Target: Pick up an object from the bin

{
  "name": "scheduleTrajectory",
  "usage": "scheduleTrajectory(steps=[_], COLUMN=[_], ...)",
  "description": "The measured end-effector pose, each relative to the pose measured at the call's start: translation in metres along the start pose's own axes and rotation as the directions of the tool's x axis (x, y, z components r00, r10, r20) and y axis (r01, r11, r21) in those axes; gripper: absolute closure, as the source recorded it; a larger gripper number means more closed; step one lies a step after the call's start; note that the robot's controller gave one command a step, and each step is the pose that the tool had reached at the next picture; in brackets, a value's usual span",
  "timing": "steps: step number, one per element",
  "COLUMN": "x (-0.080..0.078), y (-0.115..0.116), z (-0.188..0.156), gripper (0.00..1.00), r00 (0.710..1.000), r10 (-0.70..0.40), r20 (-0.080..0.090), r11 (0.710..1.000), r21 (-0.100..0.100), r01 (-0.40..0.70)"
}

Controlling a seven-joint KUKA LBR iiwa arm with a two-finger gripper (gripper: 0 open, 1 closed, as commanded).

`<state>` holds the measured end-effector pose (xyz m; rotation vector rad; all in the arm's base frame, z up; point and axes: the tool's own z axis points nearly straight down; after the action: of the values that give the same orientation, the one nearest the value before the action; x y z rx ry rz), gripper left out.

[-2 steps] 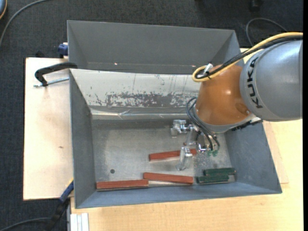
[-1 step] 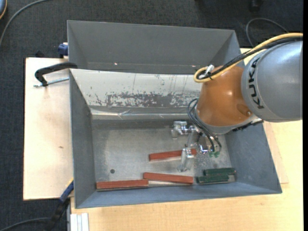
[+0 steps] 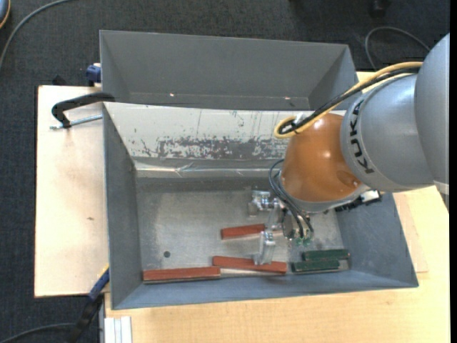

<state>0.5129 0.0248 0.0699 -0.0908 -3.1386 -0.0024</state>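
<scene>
My gripper (image 3: 265,224) hangs low over the bin floor right of centre, open, with one metal finger (image 3: 261,203) toward the back and the other (image 3: 268,243) toward the front. A short red-brown flat stick (image 3: 241,231) lies on the floor, and its right end reaches into the gap between the fingers. Just in front of the near finger lies a second red-brown stick (image 3: 248,265). A dark green rectangular block (image 3: 320,261) rests to the right of that stick, below the gripper's body.
A longer red-brown stick (image 3: 182,273) lies along the bin's front wall at the left. The arm with its orange wrist cover hangs over the bin's right part and hides the floor there.
</scene>
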Motion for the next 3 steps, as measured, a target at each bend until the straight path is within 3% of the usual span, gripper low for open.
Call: scheduleTrajectory(steps=[1,2,3], x=[-0.001,0.000,-0.002], y=[0.001,0.001,0.002], z=[-0.001,0.000,-0.024], gripper=[0.00,1.00,1.00], r00=[1.000,1.000,1.000], r10=[0.000,0.000,0.000], r20=[0.003,0.001,0.009], r11=[1.000,1.000,1.000], r21=[0.000,0.000,-0.001], r01=[0.000,0.000,0.000])
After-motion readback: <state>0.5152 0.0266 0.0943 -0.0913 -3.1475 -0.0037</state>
